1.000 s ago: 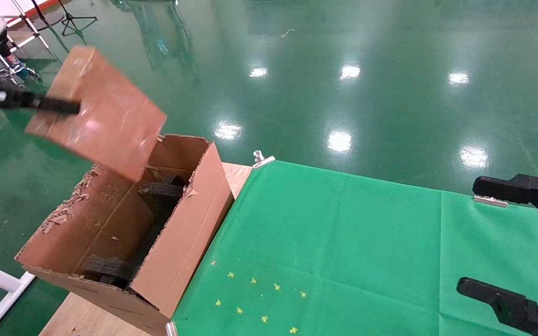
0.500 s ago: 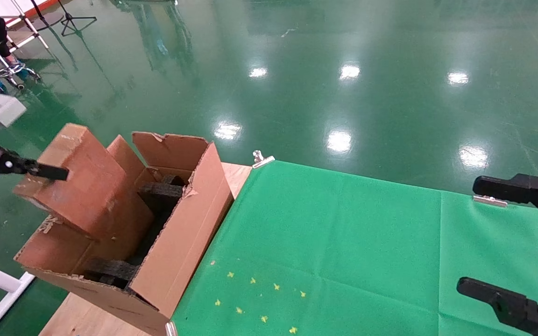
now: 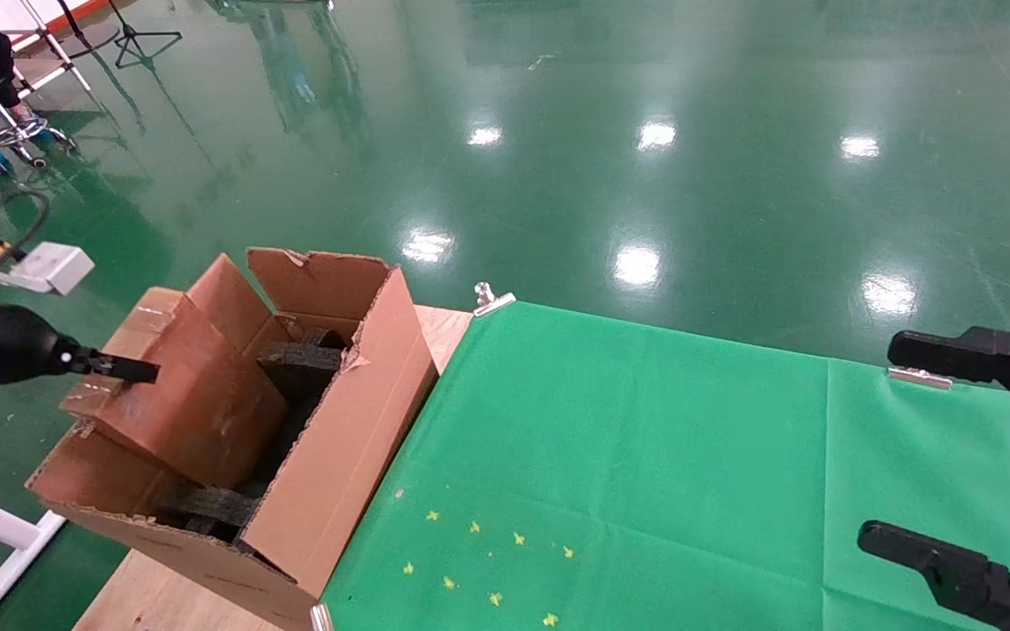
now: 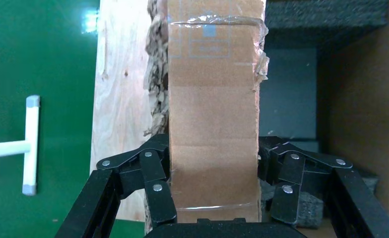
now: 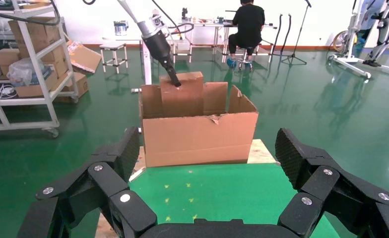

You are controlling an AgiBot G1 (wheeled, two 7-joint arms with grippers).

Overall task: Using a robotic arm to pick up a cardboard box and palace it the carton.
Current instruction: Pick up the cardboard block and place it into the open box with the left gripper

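The cardboard box, clamped in my left gripper, has dropped from above into the carton at the desk's left edge, so release comes next; right gripper idles open.

The carton is looking like rough brown cardboard with ragged, torn edges. The cardboard box is showing smooth brown card with shiny tape. The foam blocks are looking dark and crumbly. The cloth is looking soft and matt green, and the floor is shining glossy.
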